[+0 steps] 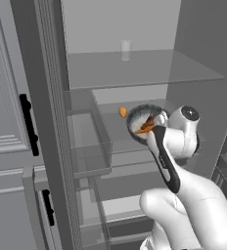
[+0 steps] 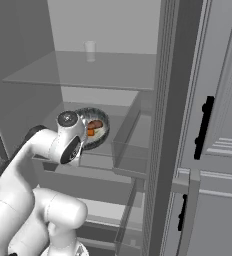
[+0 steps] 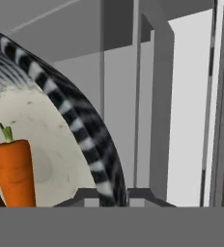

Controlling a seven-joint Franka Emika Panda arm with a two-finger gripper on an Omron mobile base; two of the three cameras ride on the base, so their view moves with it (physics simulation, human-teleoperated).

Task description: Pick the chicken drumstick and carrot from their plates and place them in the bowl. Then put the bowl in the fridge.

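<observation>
You're looking into the open fridge, where clear glass shelves carry the things. On the upper shelf a pale cup stands upright toward the back. On the shelf below, a small orange item lies well back.

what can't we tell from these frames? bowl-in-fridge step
- Gripper: fingertips barely clear the bottom edge in the hand view; the wrist hides them in the right base view, so how firm the grip is stays unreadable.
- Whether the bowl rests on the shelf: its underside is behind the arm.
- Chicken drumstick: cut off at the left edge in the hand view beside the carrot.
- Small orange item: too small to identify.
</observation>
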